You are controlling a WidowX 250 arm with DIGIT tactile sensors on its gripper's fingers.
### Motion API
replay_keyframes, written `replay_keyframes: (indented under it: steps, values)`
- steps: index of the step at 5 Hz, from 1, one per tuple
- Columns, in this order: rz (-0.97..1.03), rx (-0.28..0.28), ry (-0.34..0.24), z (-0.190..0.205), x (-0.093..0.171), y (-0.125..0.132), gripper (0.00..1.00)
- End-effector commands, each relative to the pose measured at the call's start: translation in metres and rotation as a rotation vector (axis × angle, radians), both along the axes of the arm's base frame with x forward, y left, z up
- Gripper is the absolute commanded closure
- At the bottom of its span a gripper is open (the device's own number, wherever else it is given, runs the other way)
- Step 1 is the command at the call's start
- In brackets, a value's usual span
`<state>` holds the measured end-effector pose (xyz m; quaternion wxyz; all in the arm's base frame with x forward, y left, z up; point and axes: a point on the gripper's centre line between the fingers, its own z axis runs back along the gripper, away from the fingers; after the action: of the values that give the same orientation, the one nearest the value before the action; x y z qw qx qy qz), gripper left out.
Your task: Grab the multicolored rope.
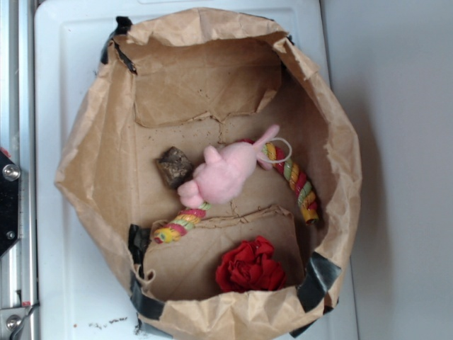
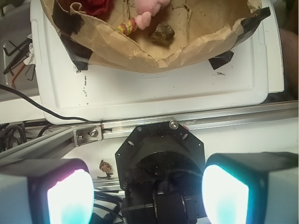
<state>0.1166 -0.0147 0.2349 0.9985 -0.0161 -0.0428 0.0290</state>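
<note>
The multicolored rope lies curved on the floor of a brown paper bag. Its middle is hidden under a pink plush bunny, and its other end pokes out at the lower left. In the wrist view only a short rope end shows at the top, beside the plush. My gripper is open, its two glowing pads far apart with nothing between them. It hangs well outside the bag, over the robot's black base, and does not show in the exterior view.
A red fabric flower and a brown lump also lie in the bag. The bag's crumpled walls stand up all around, patched with black tape. It sits on a white board behind an aluminium rail. Cables lie at the left.
</note>
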Motion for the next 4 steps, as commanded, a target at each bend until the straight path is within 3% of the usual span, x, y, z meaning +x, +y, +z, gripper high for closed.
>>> replay_keyframes:
  steps: [1,2,4]
  values:
    - [0.0,0.0,0.0,0.0,0.0,0.0,0.0]
    - [0.023,0.047,0.032,-0.007,0.013,0.005,0.0]
    - [0.023,0.047,0.032,-0.007,0.013,0.005,0.0]
